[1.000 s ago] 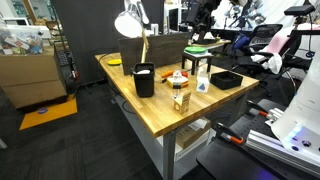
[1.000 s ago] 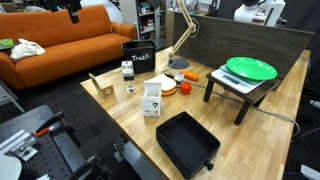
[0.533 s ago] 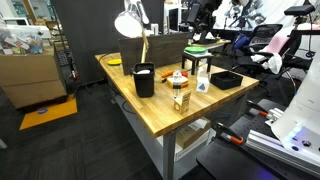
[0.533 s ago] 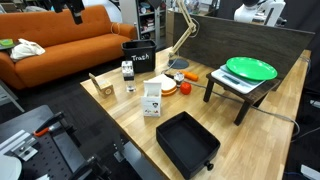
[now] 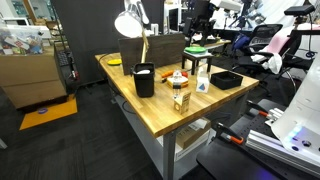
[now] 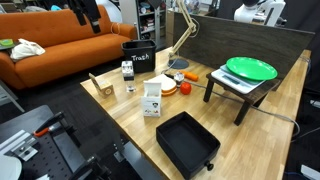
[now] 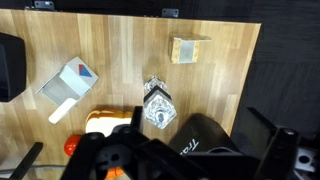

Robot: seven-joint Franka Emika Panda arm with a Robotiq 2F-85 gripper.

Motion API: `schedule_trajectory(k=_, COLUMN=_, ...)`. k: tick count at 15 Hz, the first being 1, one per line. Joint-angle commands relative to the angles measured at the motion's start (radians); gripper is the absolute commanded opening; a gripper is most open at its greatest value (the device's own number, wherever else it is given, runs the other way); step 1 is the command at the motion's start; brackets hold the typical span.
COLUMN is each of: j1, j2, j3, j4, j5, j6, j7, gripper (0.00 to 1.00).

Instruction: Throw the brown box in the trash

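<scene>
The brown box (image 6: 93,84) is a small tan carton standing near the table edge; it also shows in the wrist view (image 7: 189,49) and in an exterior view (image 5: 181,100). The trash is a black bin (image 6: 138,58) with white lettering, standing by the lamp base; it also shows in an exterior view (image 5: 144,80) and in the wrist view (image 7: 205,150). My gripper (image 6: 90,12) hangs high above the table, far from both. In the wrist view its dark fingers (image 7: 185,165) are spread wide and hold nothing.
A clear faceted block (image 7: 157,105) stands between box and bin. A white carton (image 6: 152,98), a red tomato (image 5: 178,78), orange items (image 7: 100,125), a flat black tray (image 6: 187,143), a stand with a green plate (image 6: 250,69) and a desk lamp (image 5: 130,22) share the wooden table (image 6: 120,120).
My arm has shifted sideways high above the scene. Nothing on the table has moved.
</scene>
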Motion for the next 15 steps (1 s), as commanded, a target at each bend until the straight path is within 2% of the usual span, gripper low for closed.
schedule_trajectory(k=1, j1=-0.009, j2=0.014, j3=0.008, j4=0.009, j5=0.001, j6=0.0, j7=0.007, gripper=1.0)
schedule_trajectory(k=9, j1=-0.006, j2=0.027, j3=0.006, j4=0.025, j5=0.007, j6=-0.007, j7=0.007, gripper=1.0)
schedule_trajectory(k=15, j1=-0.024, j2=0.137, j3=0.027, j4=0.13, j5=-0.015, j6=-0.054, j7=0.081, gripper=1.0)
